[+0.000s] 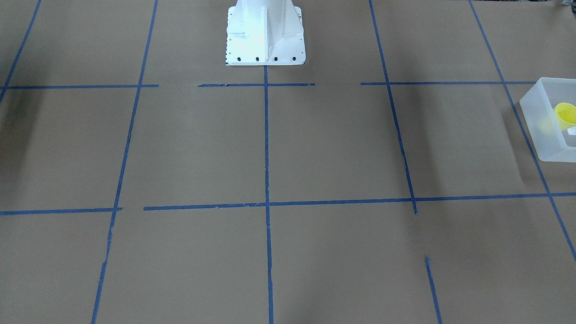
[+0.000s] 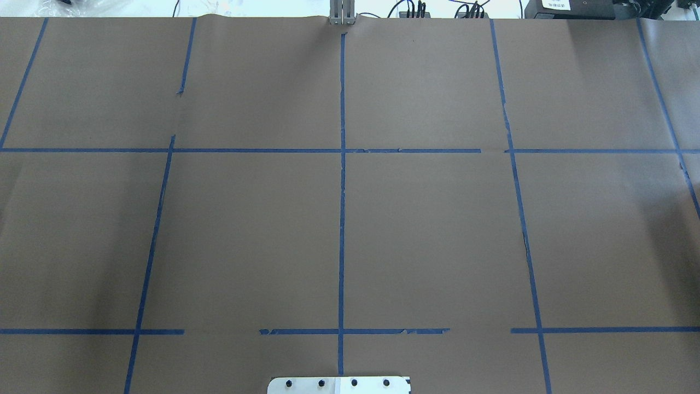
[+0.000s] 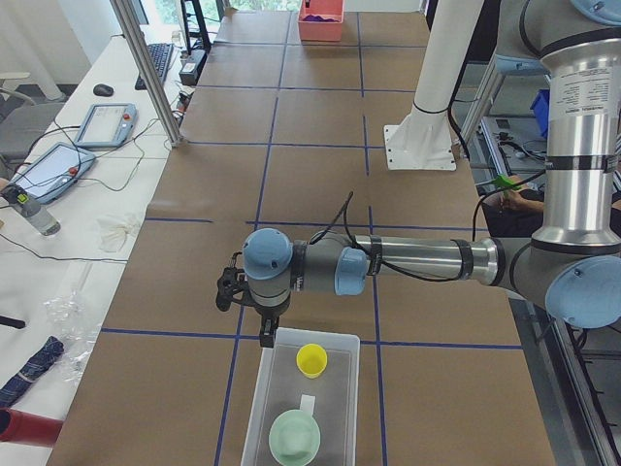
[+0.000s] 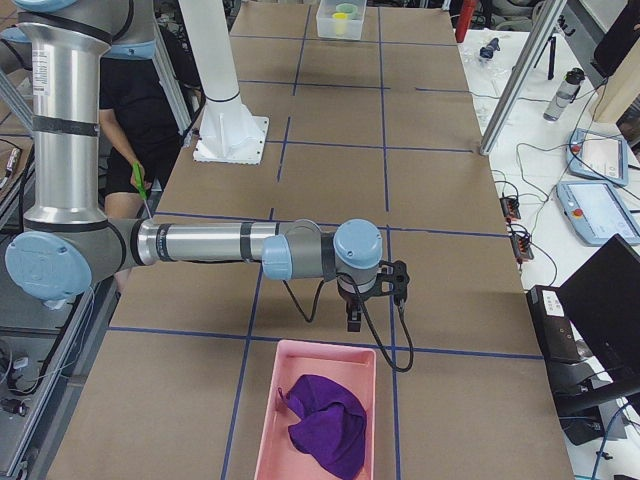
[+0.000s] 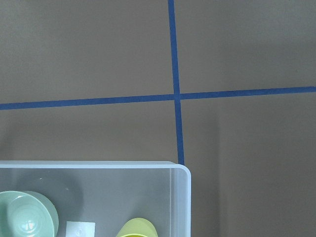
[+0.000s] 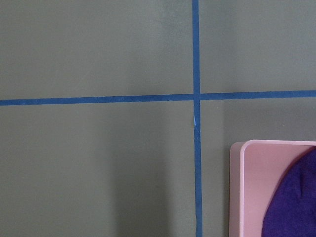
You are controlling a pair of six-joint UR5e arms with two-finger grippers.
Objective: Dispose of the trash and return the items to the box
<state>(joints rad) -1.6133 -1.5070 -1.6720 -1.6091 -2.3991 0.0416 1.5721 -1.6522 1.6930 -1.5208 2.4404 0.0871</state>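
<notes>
The yellow cup (image 3: 311,360) lies inside the frosted box (image 3: 254,408), next to a pale green bowl (image 3: 294,437) and a white label (image 3: 308,403). The cup (image 1: 566,113) and box (image 1: 537,130) also show at the front-facing view's right edge, and in the left wrist view as the cup (image 5: 138,228) and the box's rim (image 5: 180,197). My left gripper (image 3: 267,335) hangs just over the box's far edge; I cannot tell if it is open. My right gripper (image 4: 354,322) hangs just beyond the pink tray (image 4: 320,350); I cannot tell if it is open.
The pink tray holds a crumpled purple cloth (image 4: 325,425), also seen in the right wrist view (image 6: 294,207). A white post (image 1: 265,36) stands midway along the table's edge. Brown paper with a blue tape grid (image 2: 342,219) covers the table.
</notes>
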